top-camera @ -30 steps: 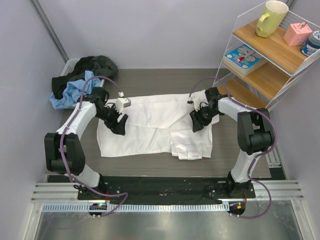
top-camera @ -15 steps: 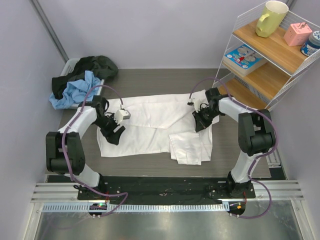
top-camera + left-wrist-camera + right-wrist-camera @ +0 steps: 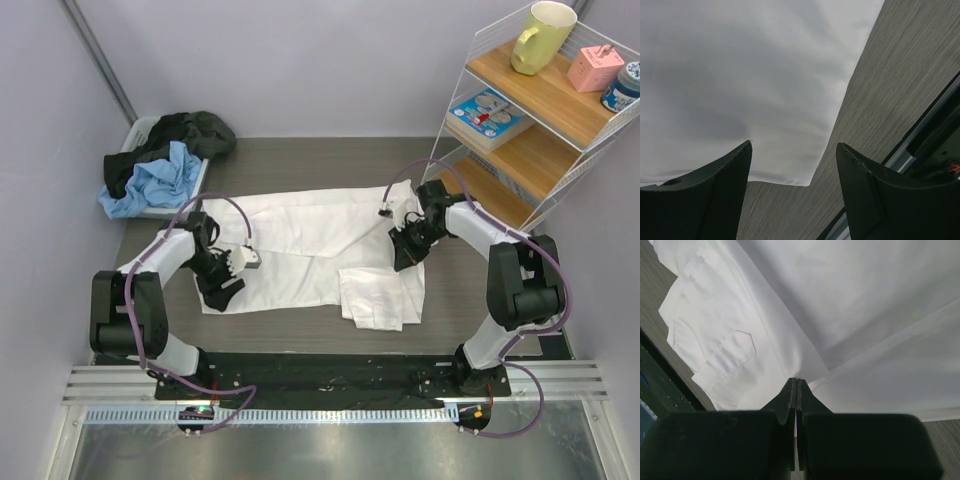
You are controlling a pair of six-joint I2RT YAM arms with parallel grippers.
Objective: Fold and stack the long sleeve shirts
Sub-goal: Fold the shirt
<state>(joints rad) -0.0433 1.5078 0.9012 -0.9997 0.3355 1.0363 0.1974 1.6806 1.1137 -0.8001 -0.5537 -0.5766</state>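
Note:
A white long sleeve shirt (image 3: 300, 240) lies spread across the dark table, its right part folded into a bundle near the front. My left gripper (image 3: 222, 290) hangs open just over the shirt's near-left corner; in the left wrist view that corner (image 3: 810, 165) lies between the spread fingers (image 3: 794, 145), which hold nothing. My right gripper (image 3: 403, 258) is at the shirt's right side. In the right wrist view its jaws (image 3: 797, 380) are shut empty just above the white cloth (image 3: 865, 300), beside a cuff or placket (image 3: 715, 350).
A tray (image 3: 140, 135) at the back left holds dark and light-blue garments (image 3: 150, 185). A wire shelf unit (image 3: 540, 130) with a yellow mug, a pink box and a book stands at the right. A black rail (image 3: 330, 370) runs along the near edge.
My right gripper has shut empty over the shirt's right side and risen slightly. My left gripper has travelled down the shirt to its near-left corner, staying open.

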